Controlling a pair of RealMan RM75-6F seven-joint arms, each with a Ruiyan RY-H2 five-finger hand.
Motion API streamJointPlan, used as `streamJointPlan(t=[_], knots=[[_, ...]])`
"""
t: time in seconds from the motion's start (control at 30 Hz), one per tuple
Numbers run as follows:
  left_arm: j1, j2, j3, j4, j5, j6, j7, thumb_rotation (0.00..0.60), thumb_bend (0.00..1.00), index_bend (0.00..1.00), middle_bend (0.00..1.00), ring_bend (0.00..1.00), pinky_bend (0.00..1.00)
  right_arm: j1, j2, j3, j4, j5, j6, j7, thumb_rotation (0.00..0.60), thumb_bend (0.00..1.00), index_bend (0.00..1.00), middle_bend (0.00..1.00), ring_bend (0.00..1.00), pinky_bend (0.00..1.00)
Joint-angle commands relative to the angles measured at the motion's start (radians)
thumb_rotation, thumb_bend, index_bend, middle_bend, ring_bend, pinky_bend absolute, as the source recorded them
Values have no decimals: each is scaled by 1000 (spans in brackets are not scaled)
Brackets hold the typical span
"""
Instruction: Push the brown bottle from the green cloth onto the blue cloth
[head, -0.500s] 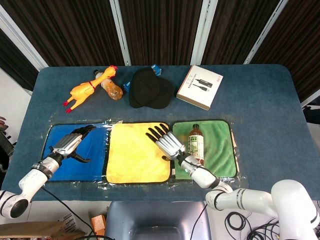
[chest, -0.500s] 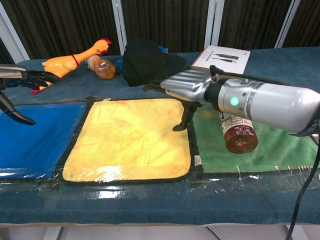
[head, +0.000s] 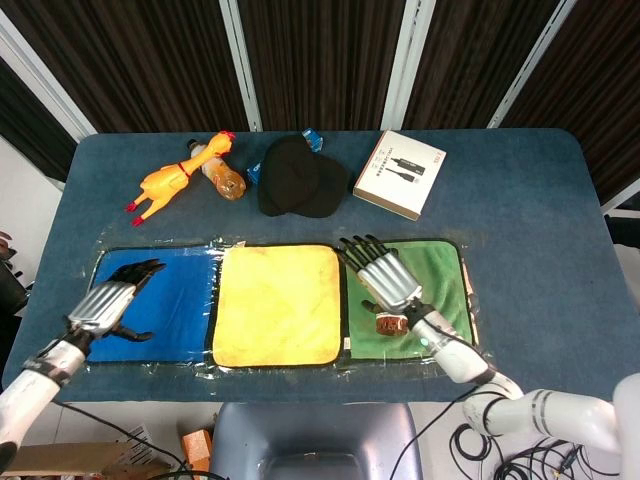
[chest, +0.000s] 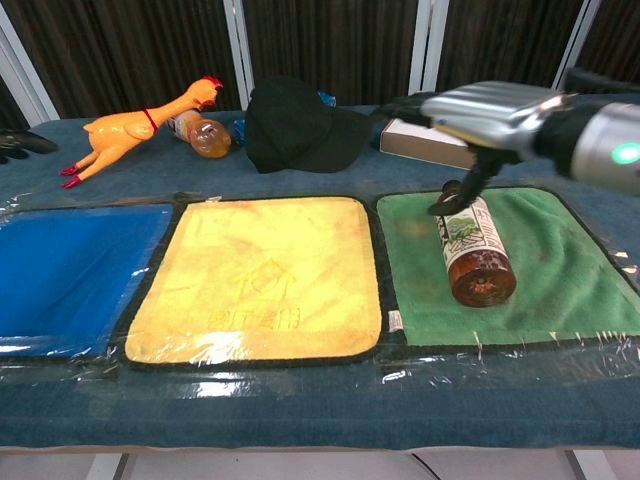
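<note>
The brown bottle (chest: 472, 250) lies on its side on the green cloth (chest: 560, 270), cap pointing to the back. In the head view only its base (head: 390, 324) shows below my right hand (head: 385, 280), which hovers over it, open, fingers spread forward. In the chest view the right hand (chest: 490, 115) is above the bottle, its thumb hanging down beside the cap; contact cannot be told. My left hand (head: 105, 305) is open over the left part of the blue cloth (head: 175, 300), and only its fingertips (chest: 20, 143) show in the chest view.
A yellow cloth (head: 278, 305) lies between the green cloth (head: 445, 290) and the blue cloth (chest: 70, 260). Behind the cloths are a rubber chicken (head: 170, 180), an orange bottle (head: 222, 178), a black cap (head: 300, 180) and a white box (head: 400, 173).
My right hand moved right, from the yellow cloth's right edge to above the bottle. My left hand drew back to the left. The bottle has not moved.
</note>
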Motion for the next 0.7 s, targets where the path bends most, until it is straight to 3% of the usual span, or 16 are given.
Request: streamJointPlan(t=[0.03,0.17,0.33,0.43,0.5,0.7], knots=[[201,66,108,-17,115,261,77,600,31,0,0,0,89,-142,187,-116,-28,-132,101,221,600,209,1,88,37,210],[332,-17,142,101,159,444,50,600,31,0,0,0,89,-212,234,-196,69,-195,100,449,600,284,15,117,76,207],[370,-72,144,163,170,504,56,600,31,0,0,0,86,-235,221,-221,128,-203,87,540,600,290,38,135,78,206],[415,-222,133,327,229,623,88,600,32,0,0,0,84,-260,167,-253,242,-217,38,766,600,292,47,140,80,205],[423,-268,131,392,229,629,50,600,32,0,0,0,83,-261,142,-264,312,-263,45,898,600,293,45,140,80,205],[410,-279,135,432,240,595,5,600,32,0,0,0,83,-239,110,-281,398,-328,20,1128,600,298,37,140,80,195]])
